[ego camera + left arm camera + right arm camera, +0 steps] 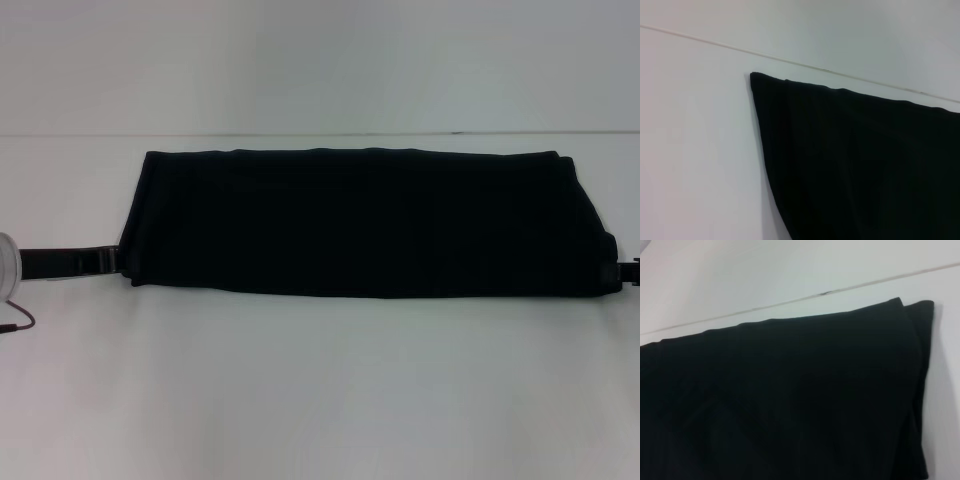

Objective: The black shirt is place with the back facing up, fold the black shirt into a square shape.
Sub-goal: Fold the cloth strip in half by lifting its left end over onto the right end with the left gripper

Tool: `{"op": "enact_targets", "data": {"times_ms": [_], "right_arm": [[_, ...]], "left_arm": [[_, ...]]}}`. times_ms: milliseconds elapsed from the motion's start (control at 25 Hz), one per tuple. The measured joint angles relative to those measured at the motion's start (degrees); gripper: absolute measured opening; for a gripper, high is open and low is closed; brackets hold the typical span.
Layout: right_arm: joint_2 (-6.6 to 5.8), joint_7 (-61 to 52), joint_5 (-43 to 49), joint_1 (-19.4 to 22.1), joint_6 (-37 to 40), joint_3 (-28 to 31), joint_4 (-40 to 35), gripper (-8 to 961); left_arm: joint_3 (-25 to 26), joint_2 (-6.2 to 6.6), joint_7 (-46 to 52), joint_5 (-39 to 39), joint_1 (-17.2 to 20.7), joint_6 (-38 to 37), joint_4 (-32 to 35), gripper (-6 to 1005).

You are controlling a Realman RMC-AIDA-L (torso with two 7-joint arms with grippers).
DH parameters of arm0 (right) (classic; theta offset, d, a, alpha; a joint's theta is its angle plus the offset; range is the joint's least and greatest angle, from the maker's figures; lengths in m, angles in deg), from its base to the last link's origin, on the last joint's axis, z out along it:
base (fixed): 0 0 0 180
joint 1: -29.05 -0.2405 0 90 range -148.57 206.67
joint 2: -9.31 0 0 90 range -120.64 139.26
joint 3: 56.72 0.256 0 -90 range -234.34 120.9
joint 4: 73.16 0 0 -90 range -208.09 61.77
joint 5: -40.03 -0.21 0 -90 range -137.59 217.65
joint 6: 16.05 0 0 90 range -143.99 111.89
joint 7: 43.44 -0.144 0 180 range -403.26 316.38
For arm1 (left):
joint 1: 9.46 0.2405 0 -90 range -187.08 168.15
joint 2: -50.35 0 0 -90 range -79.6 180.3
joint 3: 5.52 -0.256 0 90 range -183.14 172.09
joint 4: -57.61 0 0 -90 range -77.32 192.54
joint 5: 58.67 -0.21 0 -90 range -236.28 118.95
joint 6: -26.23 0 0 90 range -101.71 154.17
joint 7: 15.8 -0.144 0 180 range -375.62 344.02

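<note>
Mid-fold: black shirt [365, 222] flat as a long band across the white counter [320, 390]

Left claw [112, 260] at one short end, right claw [632, 272] at the other, grip state impossible to tell; next, ends folded inward toward a square

A plain white table [320, 400] meets a pale wall [320, 60].

No lettering, label, brand, number or sign can be read in any view. The black shirt [365, 222] shows only plain dark fabric on its upturned side, from one folded end to the other, and the white table [320, 390] around the shirt carries no markings.
</note>
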Motion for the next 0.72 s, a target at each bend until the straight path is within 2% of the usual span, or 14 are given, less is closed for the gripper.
{"op": "enact_targets", "data": {"times_ms": [160, 360, 720], "right_arm": [[0.06, 0.5, 0.0, 0.6, 0.0, 1.6, -0.2, 171], [-0.08, 0.6, -0.1, 1.3, -0.3, 2.2, -0.3, 14], [-0.52, 1.4, -0.1, 2.5, 0.2, 3.4, -0.4, 14]], "left_arm": [[0.0, 0.00, 0.1, 0.0, 0.1, 0.0, 0.0, 13], [0.1, -0.05, 0.2, 0.0, 0.4, -0.1, 0.2, 19], [0.5, -0.09, 0.1, 0.1, 0.8, -1.4, 0.2, 29]]}}
